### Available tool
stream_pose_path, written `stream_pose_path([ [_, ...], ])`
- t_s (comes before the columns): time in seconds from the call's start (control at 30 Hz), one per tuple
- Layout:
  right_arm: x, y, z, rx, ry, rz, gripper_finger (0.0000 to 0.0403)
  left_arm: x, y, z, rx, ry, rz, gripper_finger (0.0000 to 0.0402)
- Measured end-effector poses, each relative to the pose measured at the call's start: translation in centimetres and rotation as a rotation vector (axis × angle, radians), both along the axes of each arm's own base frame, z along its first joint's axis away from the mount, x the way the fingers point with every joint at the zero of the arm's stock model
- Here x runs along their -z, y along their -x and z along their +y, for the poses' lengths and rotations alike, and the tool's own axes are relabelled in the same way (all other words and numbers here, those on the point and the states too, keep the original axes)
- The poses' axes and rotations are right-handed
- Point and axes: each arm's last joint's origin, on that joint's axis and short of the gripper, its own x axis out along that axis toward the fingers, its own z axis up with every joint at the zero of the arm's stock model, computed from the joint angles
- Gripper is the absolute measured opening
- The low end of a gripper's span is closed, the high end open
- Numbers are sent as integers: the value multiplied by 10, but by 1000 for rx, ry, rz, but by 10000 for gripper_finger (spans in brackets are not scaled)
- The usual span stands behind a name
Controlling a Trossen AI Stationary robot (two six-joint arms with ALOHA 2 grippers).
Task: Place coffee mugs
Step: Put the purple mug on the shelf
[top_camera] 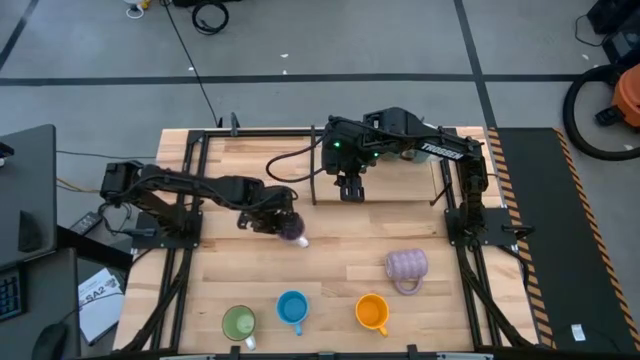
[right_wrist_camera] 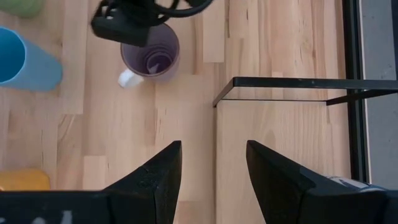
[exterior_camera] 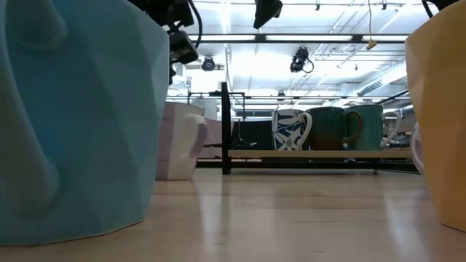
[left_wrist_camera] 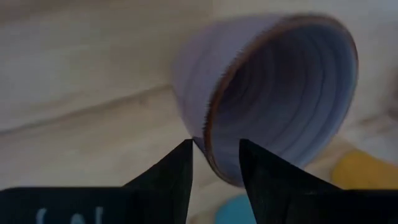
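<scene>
Left gripper (top_camera: 284,222) open astride small lilac mug (top_camera: 294,231) rim, apparently.

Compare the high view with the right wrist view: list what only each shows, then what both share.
Only the high view: the ribbed lavender mug, the orange mug as a whole, and the right gripper from above.
Only the right wrist view: the small lilac mug seen upright, its inside visible.
Both: the left gripper over the lilac mug, and the blue mug.

Blue mug (exterior_camera: 76,116) looms beside orange mug (exterior_camera: 440,109).
</scene>
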Motion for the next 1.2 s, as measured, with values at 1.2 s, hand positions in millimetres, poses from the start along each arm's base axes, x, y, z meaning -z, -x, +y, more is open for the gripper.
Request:
stream_pose_path([
  [1.2,12,-34,13,173,-189,-167,185,-87,70,5,612,-547,-368,137],
])
